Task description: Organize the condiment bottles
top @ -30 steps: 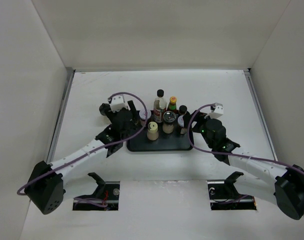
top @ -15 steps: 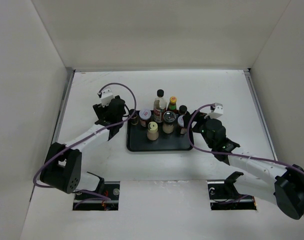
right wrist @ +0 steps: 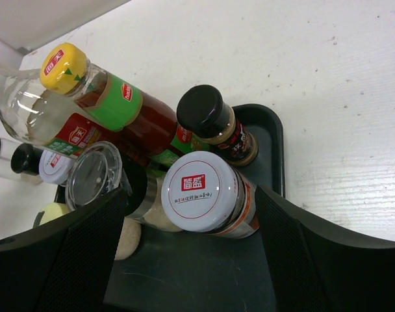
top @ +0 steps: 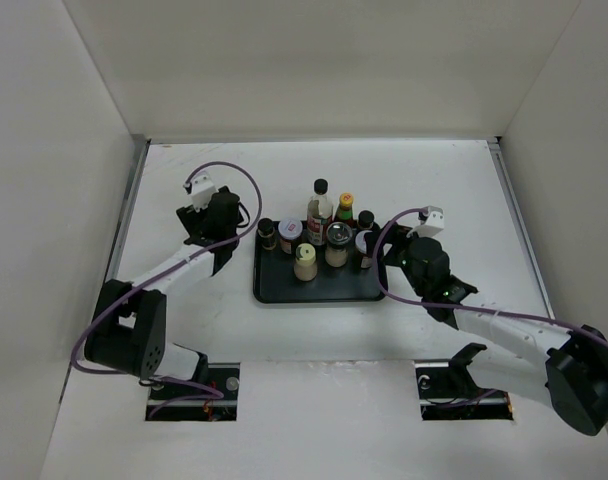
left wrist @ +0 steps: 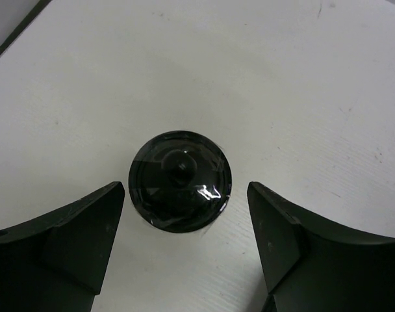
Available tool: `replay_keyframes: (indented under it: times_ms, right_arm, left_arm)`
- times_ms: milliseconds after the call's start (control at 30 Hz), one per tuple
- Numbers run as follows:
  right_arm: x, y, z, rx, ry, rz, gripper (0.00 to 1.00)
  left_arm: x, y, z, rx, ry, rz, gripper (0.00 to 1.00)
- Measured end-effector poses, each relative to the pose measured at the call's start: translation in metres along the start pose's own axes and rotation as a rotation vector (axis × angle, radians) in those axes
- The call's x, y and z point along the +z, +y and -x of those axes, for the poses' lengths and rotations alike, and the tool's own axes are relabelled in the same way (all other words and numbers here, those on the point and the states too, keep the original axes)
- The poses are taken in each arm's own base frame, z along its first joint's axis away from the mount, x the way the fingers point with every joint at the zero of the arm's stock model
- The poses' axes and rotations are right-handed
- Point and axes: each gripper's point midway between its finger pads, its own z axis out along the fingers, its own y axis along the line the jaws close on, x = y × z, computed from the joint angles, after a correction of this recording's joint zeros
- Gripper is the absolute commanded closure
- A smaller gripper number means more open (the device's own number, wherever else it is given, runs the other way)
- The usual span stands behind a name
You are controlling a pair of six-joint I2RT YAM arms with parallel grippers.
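Soft, even light fills every view and shadows are faint. A small glare marks the black lid (left wrist: 180, 181) at centre frame.

- White-lidded jar (right wrist: 199, 192): red square logo with white Chinese characters; the tiny line beneath is unreadable.
- Yellow cap (right wrist: 62, 67) and green neck label (right wrist: 123, 97): same red logo, too small to read.

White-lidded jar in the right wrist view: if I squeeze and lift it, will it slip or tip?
The white-lidded jar looks rigid, unlikely to deform. Its smooth round wall may slip. Squat, so probably stable, but the close black-capped bottle could get nudged.
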Motion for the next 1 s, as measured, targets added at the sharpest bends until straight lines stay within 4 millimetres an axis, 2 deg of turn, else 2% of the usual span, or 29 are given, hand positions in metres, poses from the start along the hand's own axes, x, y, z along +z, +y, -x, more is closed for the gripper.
replay_keyframes:
  times_ms: [200, 267, 467, 633, 733, 900, 1000]
  right_arm:
    - [0.001, -0.001, -0.001, -0.002, 0.003, -0.002, 0.16]
    - [0.001, 0.0, -0.001, -0.001, 0.002, -0.002, 0.16]
    - [0.001, 0.0, -0.001, -0.001, 0.002, -0.001, 0.16]
    - [0.001, 0.0, -0.001, -0.001, 0.001, -0.001, 0.16]
    - [0.001, 0.0, -0.001, -0.001, 0.001, -0.001, 0.16]
    - [0.001, 0.0, -0.001, -0.001, 0.001, -0.001, 0.16]
    - [0.0, 0.0, 0.0, -0.001, -0.001, 0.0, 0.16]
  left_arm:
    - [0.017, 0.009, -0.002, -0.017, 0.005, 0.037, 0.29]
    - [0.02, 0.01, -0.003, -0.02, 0.008, 0.039, 0.34]
    - [0.021, 0.007, -0.004, -0.019, 0.008, 0.031, 0.49]
    - [0.015, 0.004, -0.004, -0.014, 0.006, 0.017, 0.53]
    - [-0.006, -0.004, 0.0, -0.003, -0.012, -0.03, 0.54]
    - [-0.065, -0.032, 0.03, -0.02, -0.091, -0.177, 0.54]
    - [-0.093, -0.039, 0.038, -0.022, -0.109, -0.248, 0.54]
